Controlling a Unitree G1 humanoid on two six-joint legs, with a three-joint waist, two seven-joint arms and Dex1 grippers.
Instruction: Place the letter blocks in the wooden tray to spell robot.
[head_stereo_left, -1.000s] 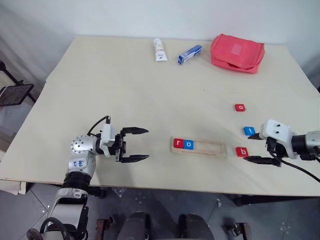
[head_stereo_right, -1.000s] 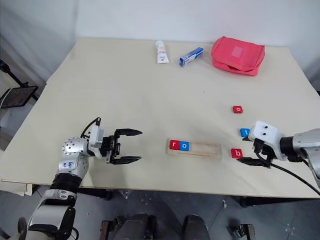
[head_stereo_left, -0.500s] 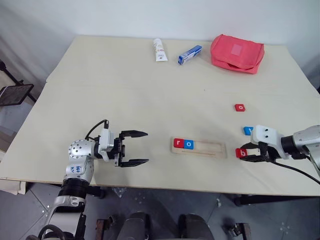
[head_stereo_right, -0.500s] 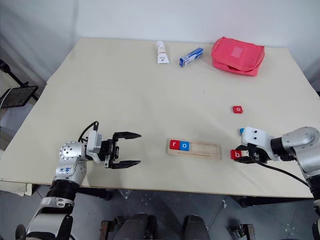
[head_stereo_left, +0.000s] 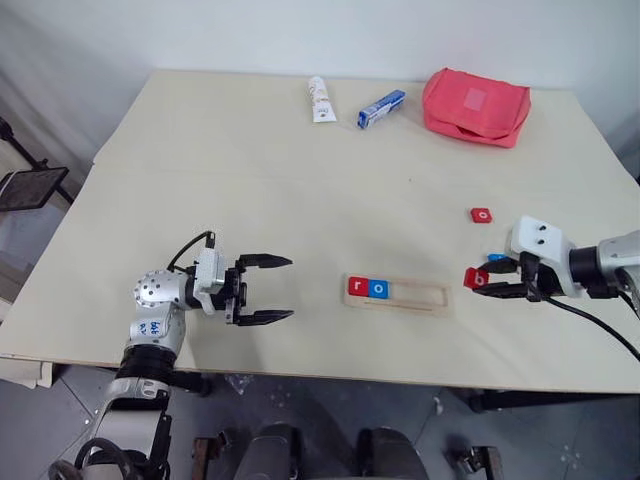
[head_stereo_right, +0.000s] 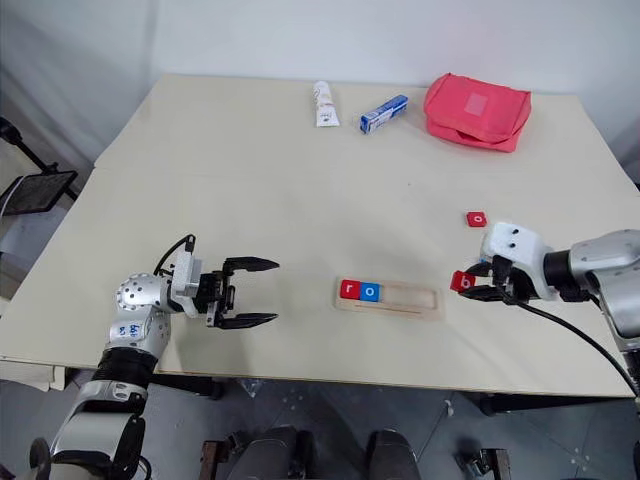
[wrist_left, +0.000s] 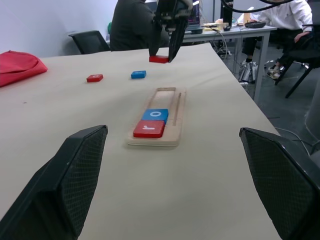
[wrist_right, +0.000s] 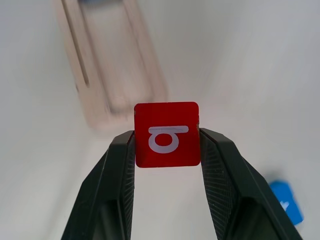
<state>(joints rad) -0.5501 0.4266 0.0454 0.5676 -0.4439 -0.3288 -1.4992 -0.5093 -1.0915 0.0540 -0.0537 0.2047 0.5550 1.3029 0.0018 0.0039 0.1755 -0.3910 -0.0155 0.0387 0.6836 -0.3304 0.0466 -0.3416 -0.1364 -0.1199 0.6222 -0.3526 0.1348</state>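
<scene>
The wooden tray (head_stereo_left: 415, 297) lies near the table's front edge, with a red "r" block (head_stereo_left: 356, 287) and a blue "o" block (head_stereo_left: 378, 289) side by side at its left end. My right gripper (head_stereo_left: 478, 284) hovers just right of the tray, shut on the red "b" block (wrist_right: 166, 134), which is lifted off the table. A blue block (wrist_left: 138, 74) lies just behind that gripper, and a red "o" block (head_stereo_left: 481, 214) lies farther back. Left of the tray, my left gripper (head_stereo_left: 281, 289) is open and level, pointing toward the tray with nothing in it.
At the table's far edge lie a white tube (head_stereo_left: 318, 99), a blue-and-white box (head_stereo_left: 380, 108) and a red pouch (head_stereo_left: 473, 105). In the left wrist view, people sit at desks beyond the table.
My right gripper shut on the red "b" block, lifted it off the table and carried it left toward the tray. The left arm has not moved.
</scene>
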